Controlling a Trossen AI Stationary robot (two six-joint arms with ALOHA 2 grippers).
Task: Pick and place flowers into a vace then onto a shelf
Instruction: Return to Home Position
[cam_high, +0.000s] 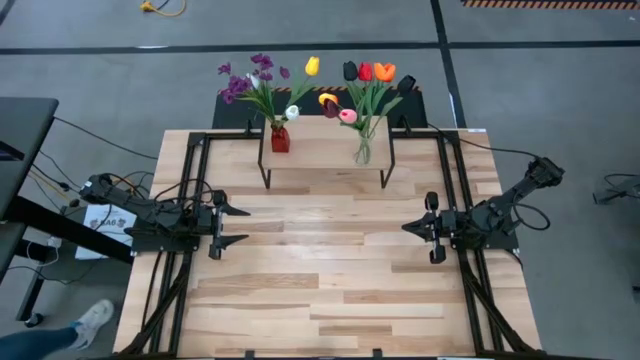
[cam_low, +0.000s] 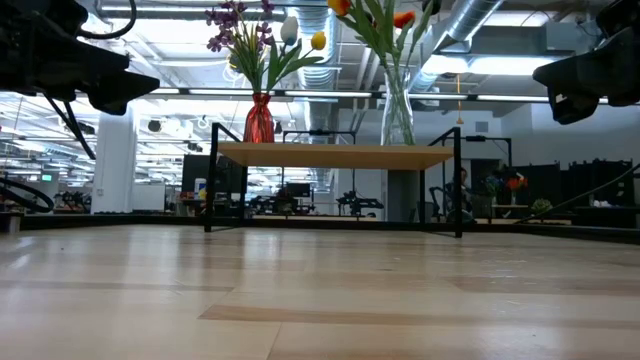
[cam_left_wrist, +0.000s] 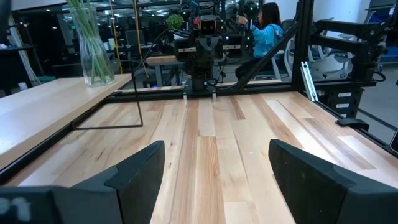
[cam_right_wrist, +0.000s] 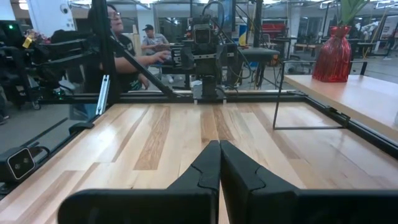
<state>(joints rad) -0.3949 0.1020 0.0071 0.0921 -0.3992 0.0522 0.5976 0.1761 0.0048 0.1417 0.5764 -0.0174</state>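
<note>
Both vases stand upright on the shelf (cam_high: 325, 152) at the far edge of your table (cam_high: 330, 290). The red vase (cam_high: 280, 138) sits toward the left arm's end, carrying the purple blossoms (cam_high: 248, 78), a white tulip (cam_high: 292, 113) and a yellow tulip (cam_high: 312, 66). The transparent vase (cam_high: 363, 152) sits toward the right arm's end and holds the near-black tulip (cam_high: 350, 70), red tulip (cam_high: 366, 72), orange tulip (cam_high: 385, 71) and pink tulip (cam_high: 348, 116). The two vases are well apart. Your left gripper (cam_high: 245, 225) hangs above the planks on its own side, clear of the shelf, its fingers (cam_left_wrist: 140, 171) spread wide and holding nothing. Your right gripper (cam_high: 405, 228) faces it from across the table, also above the bare wood, its fingers (cam_right_wrist: 205, 171) pressed together and empty. From table height, the shelf's black legs lift the board above the tabletop, with the arms' dark shapes at either upper corner. Beyond the table, a person in a blue top (cam_left_wrist: 267, 31) sits in the room, and two more people (cam_right_wrist: 118, 37) show on the other side.
</note>
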